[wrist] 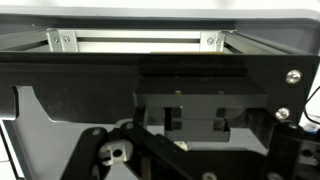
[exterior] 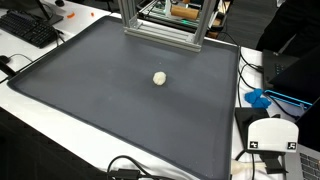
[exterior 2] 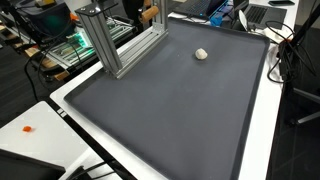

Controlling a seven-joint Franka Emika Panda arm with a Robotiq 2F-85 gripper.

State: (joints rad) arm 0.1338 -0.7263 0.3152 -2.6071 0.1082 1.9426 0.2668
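A small white ball (exterior: 159,77) (exterior 2: 201,54) lies alone on a large dark grey mat (exterior: 90,105) (exterior 2: 170,115), toward the side with the aluminium frame (exterior: 165,25) (exterior 2: 115,40). Neither exterior view shows the arm or gripper. In the wrist view my gripper (wrist: 198,135) appears only as dark linkages spread wide at the bottom left and right, with nothing held between them. Ahead of it are a dark block (wrist: 200,105) and the silver frame rail (wrist: 140,42). Only a small bit of the ball is in the wrist view.
A black keyboard (exterior: 30,25) lies beyond one mat corner. A blue object (exterior: 258,98) and a white box with black markers (exterior: 272,135) sit beside the mat edge. Cables (exterior: 130,168) run along the near edge. A small orange item (exterior 2: 27,129) rests on the white tabletop.
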